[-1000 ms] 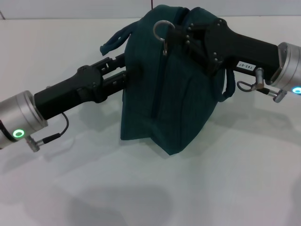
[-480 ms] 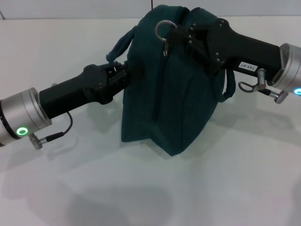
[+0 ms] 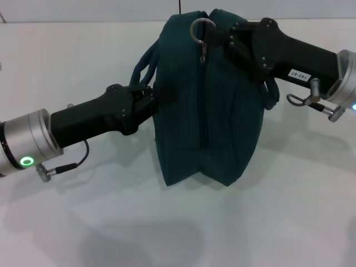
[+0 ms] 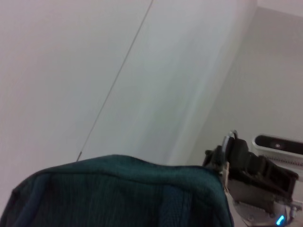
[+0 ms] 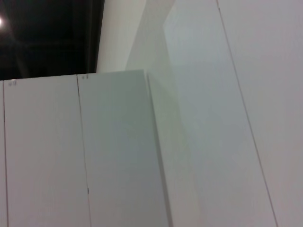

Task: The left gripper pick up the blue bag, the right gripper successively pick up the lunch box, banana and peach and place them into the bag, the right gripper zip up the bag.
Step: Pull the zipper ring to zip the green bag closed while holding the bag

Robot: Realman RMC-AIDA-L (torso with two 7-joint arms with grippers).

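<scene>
The white tabletop (image 3: pixel 100 222) carries the blue bag (image 3: pixel 206 111), which stands upright near the middle between the two arms, its top closed as far as the head view shows. No lunch box, banana or peach is in sight, so they are probably inside, with zipping the step in hand.

The left pincer (image 3: pixel 146 100) is clenched at the bag's side by the handles, though which part it grips is not clear. The right pincer (image 3: pixel 225 39) sits at the bag's top edge, grasping at the zipper; whether it pinches the tab is hard to tell.

The ring pull (image 3: pixel 202 29) pokes up at the top. The left arm should keep the fabric taut while the right draws straight along the seam.
</scene>
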